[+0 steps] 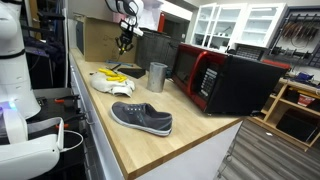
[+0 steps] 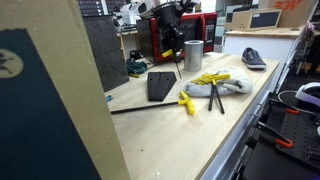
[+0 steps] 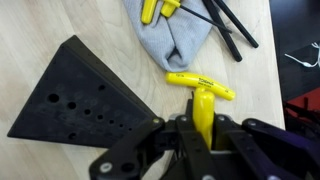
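Pincer (image 3: 203, 136) clamps yellow T-hdl tool (image 3: 200, 87) nr cloth (image 3: 176, 36).

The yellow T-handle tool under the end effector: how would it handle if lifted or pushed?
The yellow T-handle tool looks rigid: its moulded handle keeps a clean T shape, so probably no flop. The smooth plastic may slip in a loose grip. Pushed on the wooden table, the crossbar would likely stop it rolling, so it should slide or pivot.
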Robot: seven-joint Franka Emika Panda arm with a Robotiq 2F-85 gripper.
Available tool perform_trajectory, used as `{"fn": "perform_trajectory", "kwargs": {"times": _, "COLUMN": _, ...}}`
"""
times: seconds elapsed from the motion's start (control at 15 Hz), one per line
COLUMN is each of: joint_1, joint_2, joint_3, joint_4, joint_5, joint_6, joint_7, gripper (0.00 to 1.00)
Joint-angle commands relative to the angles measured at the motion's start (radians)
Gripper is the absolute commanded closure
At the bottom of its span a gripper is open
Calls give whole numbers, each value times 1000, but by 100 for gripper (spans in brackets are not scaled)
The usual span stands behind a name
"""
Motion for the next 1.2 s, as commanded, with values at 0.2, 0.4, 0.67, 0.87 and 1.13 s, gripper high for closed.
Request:
{"fn": "perform_trajectory", "kwargs": {"times": 0.2, "joint_1": -42, "joint_2": -189, "joint_3": -43, "joint_4": -289, "joint_5": 239, "joint_6": 181, "joint_7": -1, "gripper": 98}}
{"fn": "perform_trajectory", "kwargs": {"times": 0.4, "joint_1": -56, "joint_2": -261, "joint_3": -85, "joint_4": -382, "joint_5": 346, "joint_6": 192, "joint_7": 6, "gripper": 98}}
{"fn": "perform_trajectory", "kwargs": {"times": 0.67, "joint_1": -64, "joint_2": -344, "joint_3": -147, "joint_4": -471, "joint_5": 437, "joint_6": 182, "joint_7": 11, "gripper": 98}}
{"fn": "perform_trajectory", "kwargs": {"times": 0.87, "joint_1": -66, "joint_2": -387, "joint_3": -191, "joint_4": -518, "joint_5": 470, "joint_6": 165, "joint_7": 28, "gripper": 98}}
{"fn": "perform_trajectory", "kwargs": {"times": 1.13, "joint_1": -75, "joint_2": -416, "joint_3": -237, "joint_4": -566, "joint_5": 496, "joint_6": 145, "joint_7": 58, "gripper": 98}}
